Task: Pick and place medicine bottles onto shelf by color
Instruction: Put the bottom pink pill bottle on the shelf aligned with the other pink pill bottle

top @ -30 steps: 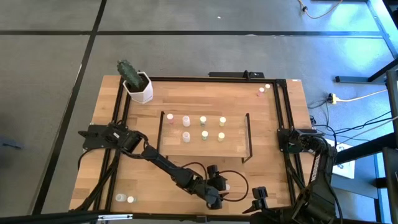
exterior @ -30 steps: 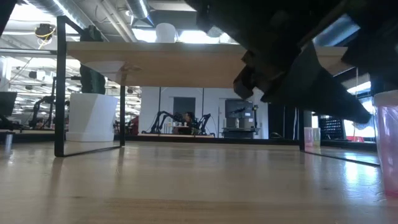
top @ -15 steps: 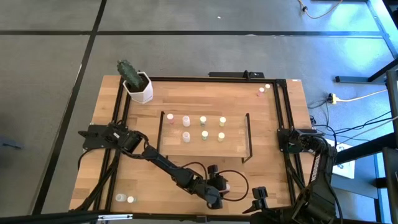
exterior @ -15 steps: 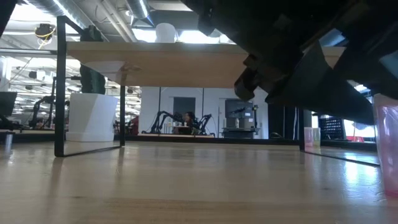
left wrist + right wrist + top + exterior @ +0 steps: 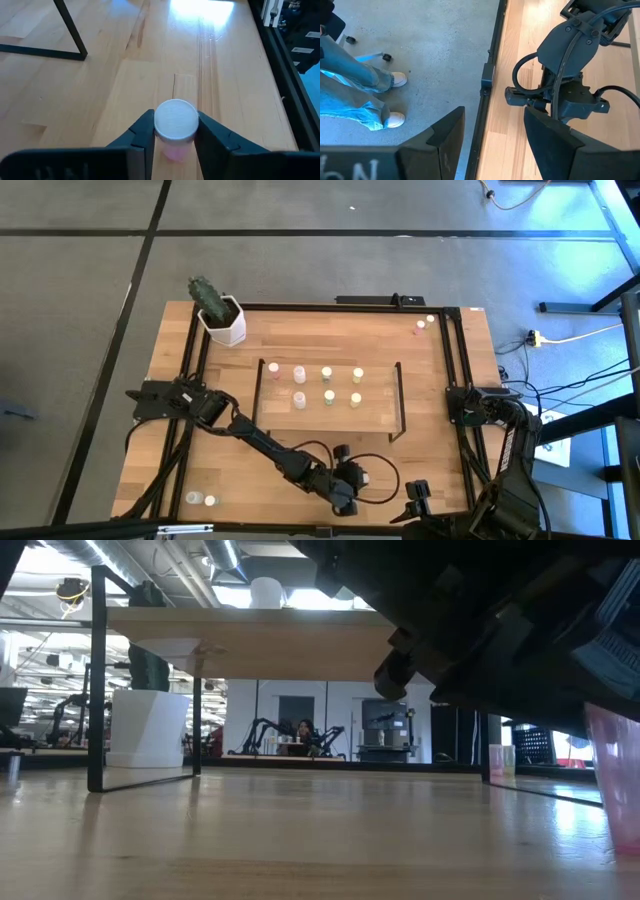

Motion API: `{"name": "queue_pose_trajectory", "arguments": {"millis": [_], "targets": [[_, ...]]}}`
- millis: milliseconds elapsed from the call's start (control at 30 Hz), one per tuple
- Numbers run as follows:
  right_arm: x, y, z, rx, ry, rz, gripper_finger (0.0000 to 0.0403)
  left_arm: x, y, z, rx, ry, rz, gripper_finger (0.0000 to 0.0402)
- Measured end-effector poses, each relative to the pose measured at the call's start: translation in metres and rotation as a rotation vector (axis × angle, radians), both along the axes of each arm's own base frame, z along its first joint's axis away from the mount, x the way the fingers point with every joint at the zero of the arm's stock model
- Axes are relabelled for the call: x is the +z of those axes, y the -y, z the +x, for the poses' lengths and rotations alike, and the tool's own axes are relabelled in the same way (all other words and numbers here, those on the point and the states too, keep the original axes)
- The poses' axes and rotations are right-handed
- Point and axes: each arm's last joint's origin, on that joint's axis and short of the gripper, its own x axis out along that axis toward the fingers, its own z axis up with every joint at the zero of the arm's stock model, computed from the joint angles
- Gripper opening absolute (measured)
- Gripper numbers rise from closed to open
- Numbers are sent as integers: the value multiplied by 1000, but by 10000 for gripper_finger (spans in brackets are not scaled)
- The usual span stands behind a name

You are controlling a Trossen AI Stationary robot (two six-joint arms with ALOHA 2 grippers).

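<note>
The left gripper [image 5: 175,131] sits low over the near edge of the table [image 5: 440,380], and its two dark fingers [image 5: 141,131] press against either side of a pink bottle [image 5: 175,121] with a pale cap, so it looks clamped on that bottle. The bottle stands upright on the wood, its long axis vertical, directly between the fingers with no gap visible on either side. From there the shelf [image 5: 330,418] lies farther back toward the table's middle, and the pink bottles on the shelf [image 5: 299,374] stand at its left end, beside the pale green and yellow ones; the carry will likely run from the near edge back and slightly leftward. The left arm is plainly the nearer one: the right gripper [image 5: 490,135] hangs off the near right corner with its fingers apart and nothing between them, looking out over the floor and a person's legs [image 5: 355,95]. Compared with a second ago, the left fingers have drawn in around the bottle; the arm's place over the table is much the same.
</note>
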Motion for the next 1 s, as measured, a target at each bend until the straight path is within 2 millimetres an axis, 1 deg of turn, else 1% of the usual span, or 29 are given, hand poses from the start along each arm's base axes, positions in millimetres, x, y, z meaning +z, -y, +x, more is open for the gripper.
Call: {"name": "queue_pose_trajectory", "arguments": {"millis": [200, 333, 533, 667, 833, 1000], "targets": [[0, 0, 0, -1, 0, 1, 207, 2, 14, -8, -31, -1, -2, 94], [0, 0, 0, 0, 0, 0, 207, 10, 27, -16, -62, 13, -11, 94], [0, 0, 0, -1, 0, 0, 207, 36, 43, -33, -100, 31, -34, 93], [0, 0, 0, 2, 1, -3, 207, 53, 48, -48, -88, -1, -42, 93], [1, -1, 0, 2, 6, 5, 207, 76, 44, -62, -68, -44, -50, 93], [2, 0, 4, -5, 18, 22, 207, 107, 40, -75, -41, -17, -106, 92]]}}
